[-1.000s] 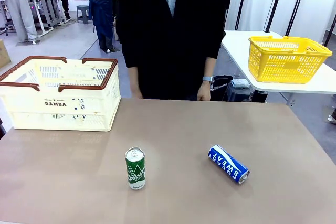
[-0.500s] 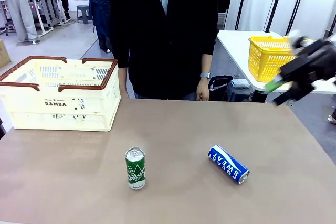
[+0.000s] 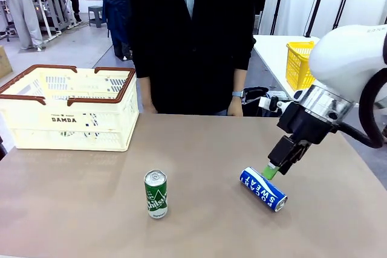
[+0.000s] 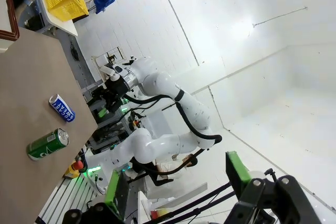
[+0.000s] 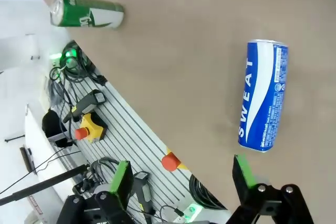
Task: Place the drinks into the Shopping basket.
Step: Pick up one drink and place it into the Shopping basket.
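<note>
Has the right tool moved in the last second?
Yes. The right tool swung in from the yellow basket side, down-left to the blue can.

Green can (image 3: 155, 194) stands upright at lower centre; blue POCARI SWEAT can (image 3: 263, 189) lies on its side to its right; cream brown-rimmed basket (image 3: 36, 131) sits mid-left.

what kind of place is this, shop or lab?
Most likely a robotics lab staged as a shop: a Shopping basket and a yellow mesh basket, a white robot arm by the blue can, and an emergency-stop button.
</note>
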`<state>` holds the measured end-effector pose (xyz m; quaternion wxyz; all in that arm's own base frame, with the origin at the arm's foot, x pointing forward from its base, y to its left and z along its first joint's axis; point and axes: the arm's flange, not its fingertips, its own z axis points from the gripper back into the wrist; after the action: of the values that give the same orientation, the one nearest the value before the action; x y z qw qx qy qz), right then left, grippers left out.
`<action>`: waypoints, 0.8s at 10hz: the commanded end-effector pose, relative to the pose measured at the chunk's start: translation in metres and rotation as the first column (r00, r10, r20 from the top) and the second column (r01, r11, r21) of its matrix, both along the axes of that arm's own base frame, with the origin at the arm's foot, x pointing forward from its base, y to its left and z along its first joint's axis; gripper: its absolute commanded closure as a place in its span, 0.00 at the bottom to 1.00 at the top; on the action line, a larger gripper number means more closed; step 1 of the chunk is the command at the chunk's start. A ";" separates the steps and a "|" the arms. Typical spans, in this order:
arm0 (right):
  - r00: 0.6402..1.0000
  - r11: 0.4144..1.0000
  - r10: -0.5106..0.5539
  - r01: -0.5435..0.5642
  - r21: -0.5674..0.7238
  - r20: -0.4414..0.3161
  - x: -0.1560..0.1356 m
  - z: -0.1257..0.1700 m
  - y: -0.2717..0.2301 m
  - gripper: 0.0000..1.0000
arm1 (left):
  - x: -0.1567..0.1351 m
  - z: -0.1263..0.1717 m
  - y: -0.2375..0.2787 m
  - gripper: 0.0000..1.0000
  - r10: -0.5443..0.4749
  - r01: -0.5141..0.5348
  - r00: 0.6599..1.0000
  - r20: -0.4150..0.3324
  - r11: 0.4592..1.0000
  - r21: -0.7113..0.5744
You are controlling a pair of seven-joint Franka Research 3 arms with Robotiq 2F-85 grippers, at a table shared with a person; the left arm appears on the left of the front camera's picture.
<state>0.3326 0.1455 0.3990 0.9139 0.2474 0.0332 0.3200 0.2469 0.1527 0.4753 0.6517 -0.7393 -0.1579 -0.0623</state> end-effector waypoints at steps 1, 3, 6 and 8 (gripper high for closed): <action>1.000 1.000 -0.009 0.010 -0.013 0.024 0.000 0.006 0.007 0.00 | -0.001 0.003 0.000 0.00 0.004 -0.004 1.000 0.014 1.000 -0.026; 1.000 1.000 -0.009 0.010 -0.013 0.024 0.000 0.006 0.007 0.00 | -0.001 0.003 0.000 0.00 0.004 -0.004 1.000 0.014 1.000 -0.026; 0.969 0.954 -0.242 0.247 -0.168 0.051 0.004 -0.003 0.012 0.00 | -0.001 0.003 0.000 0.00 0.004 -0.004 1.000 0.014 1.000 -0.026; 0.920 0.875 -0.372 0.393 -0.284 0.125 0.019 -0.027 0.024 0.00 | -0.001 0.003 0.000 0.00 0.004 -0.004 1.000 0.014 1.000 -0.026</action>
<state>0.3517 0.1608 0.3948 0.9712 0.1521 -0.0122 0.1832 0.2468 0.1528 0.4754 0.6517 -0.7392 -0.1580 -0.0624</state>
